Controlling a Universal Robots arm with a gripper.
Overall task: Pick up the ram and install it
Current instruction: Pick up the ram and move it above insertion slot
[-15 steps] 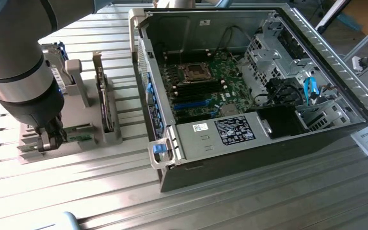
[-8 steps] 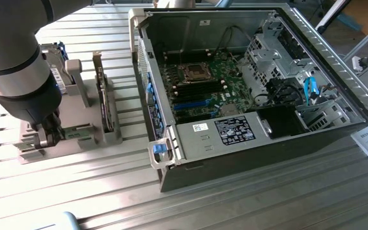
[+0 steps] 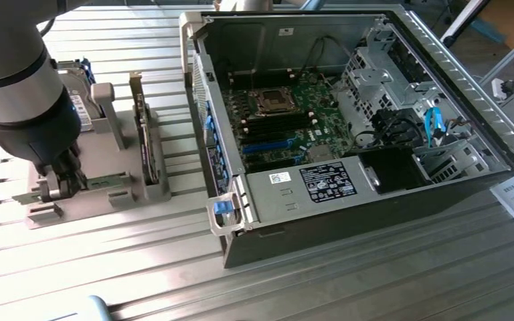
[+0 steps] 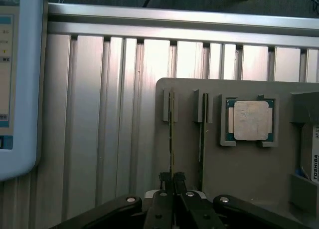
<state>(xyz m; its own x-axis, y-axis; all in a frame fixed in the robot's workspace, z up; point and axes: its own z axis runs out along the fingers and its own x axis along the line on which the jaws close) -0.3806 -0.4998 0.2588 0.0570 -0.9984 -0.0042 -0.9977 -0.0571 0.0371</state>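
Observation:
In the wrist view the ram (image 4: 171,134) stands on edge as a thin green-gold strip in a slot of the grey holder (image 4: 239,169). My gripper (image 4: 172,177) is shut on the ram's middle, its black fingers (image 4: 165,178) pressed against both faces. A second thin stick (image 4: 202,139) stands in the neighbouring slot. In the exterior view my gripper (image 3: 61,182) reaches down into the holder (image 3: 105,134) at the exterior view's left, with a green strip of ram (image 3: 107,180) showing beside it.
The open computer case (image 3: 444,73) lies to the exterior view's right of the holder, its motherboard (image 3: 284,124) exposed. The holder also carries an upright expansion card (image 3: 141,134), a hard drive (image 4: 314,159) and a processor (image 4: 250,120). A white device (image 4: 17,79) lies on the slatted table.

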